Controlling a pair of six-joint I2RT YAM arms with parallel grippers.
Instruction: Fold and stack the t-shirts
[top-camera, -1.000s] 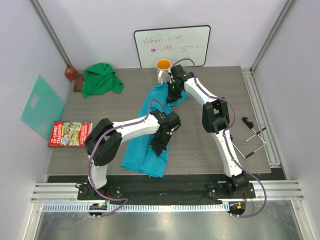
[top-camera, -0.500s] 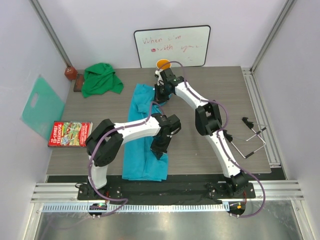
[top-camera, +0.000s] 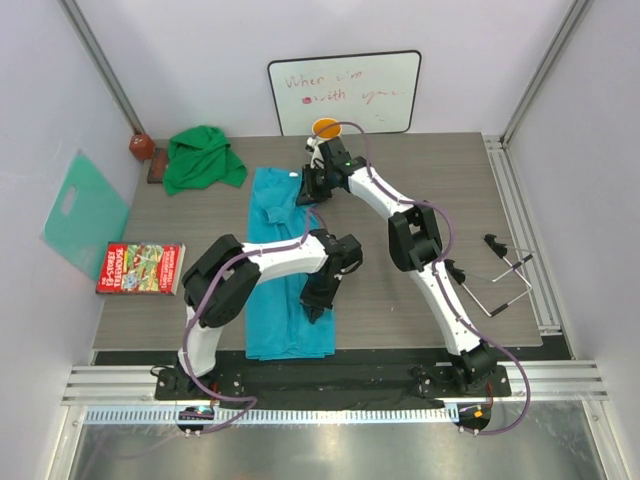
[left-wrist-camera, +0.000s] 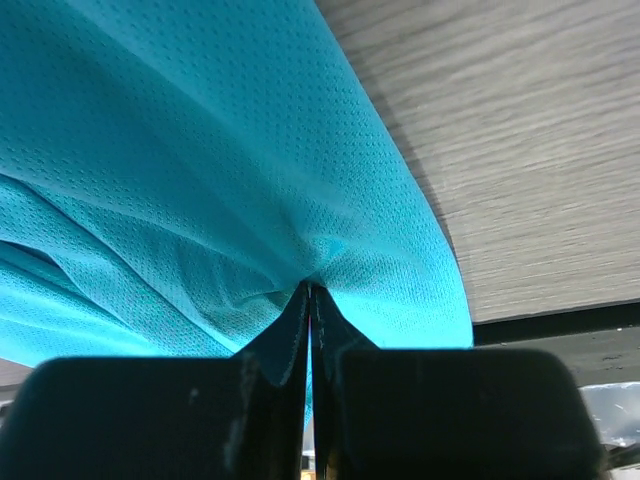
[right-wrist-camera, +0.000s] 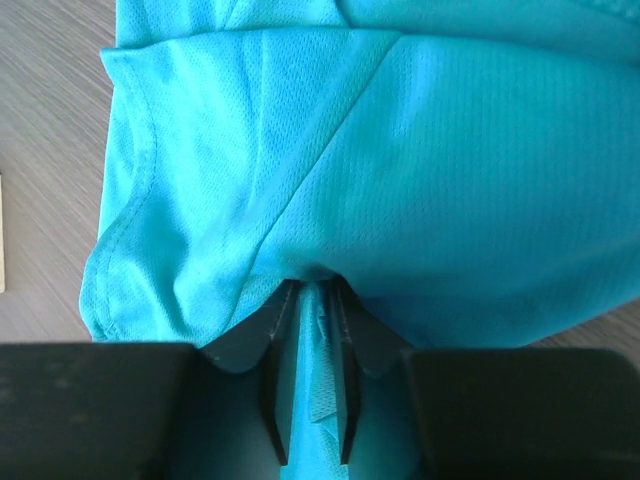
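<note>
- Here, a whiteboard (top-camera: 344, 92) is leaned against the back wall. Red handwriting is seen on it: "When I'm" can be made out in the upper line and "with" in the lower, and the rest is too faint to be read.
- A red-covered book (top-camera: 140, 267) is laid at the left edge of the worktop (top-camera: 470, 180). Its title is read as "13-Storey Treehouse", while the smaller print cannot be made out.
- The turquoise t-shirt (top-camera: 270, 215) is spread as a long strip, left of centre, from the far part of the worktop to its near edge.
- The green t-shirt (top-camera: 203, 158) is bunched at the far left corner, apart from both hands.
- The left hand (left-wrist-camera: 308, 295) is closed tight on a pinch of the turquoise cloth, at the strip's right edge toward its near end.
- The right hand (right-wrist-camera: 315, 300) is set at the strip's far right corner, near the mug (top-camera: 324, 128). Its fingers (right-wrist-camera: 278, 380) are narrowly parted, and a loose fold of the cloth is seen in the gap.
- Compared with one second ago, the strip has been swung from a slant into a straight line. Its far end, then just below the mug, has been carried left towards the green t-shirt, and the right hand has been moved with it.
</note>
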